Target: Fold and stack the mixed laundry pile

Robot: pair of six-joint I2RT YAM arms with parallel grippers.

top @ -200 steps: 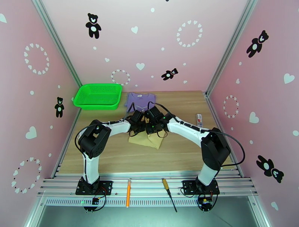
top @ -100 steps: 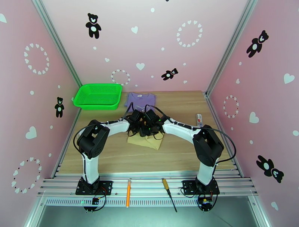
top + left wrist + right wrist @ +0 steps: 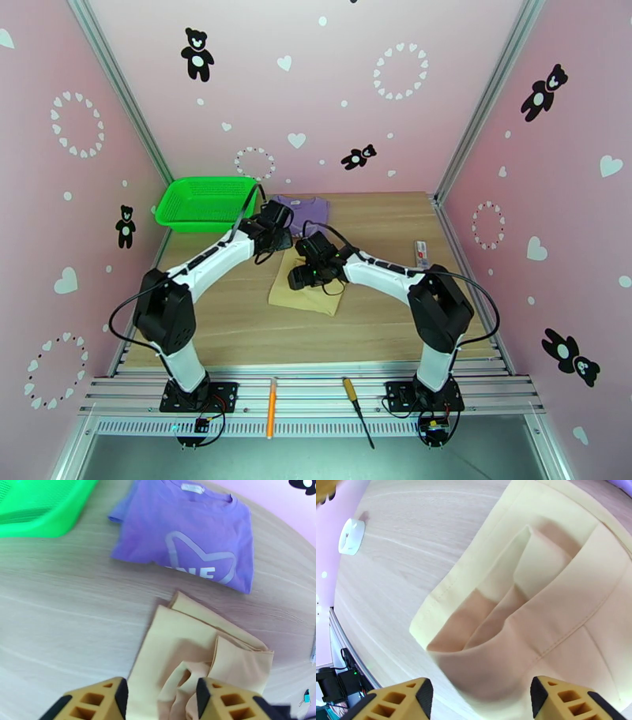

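— What changed just then?

— You let go. A second earlier both grippers were shut, huddled over the tan garment [image 3: 304, 298]. Then your left gripper [image 3: 160, 697] stood with jaws apart and empty, drawn back toward the purple shirt [image 3: 189, 539] beside the green basket [image 3: 207, 204]. Your right gripper [image 3: 480, 701] hung wide and empty just above the tan cloth.

— So that fold was finished?

— I'd judge so. The tan garment lay folded mid-tabletop [image 3: 237, 316], near the shirt but apart; stacking remained.

— Anything unclear?

— From above, your arms covered the tan garment's far edge and the shirt's hem. Loose flaps hid how many layers lay beneath.
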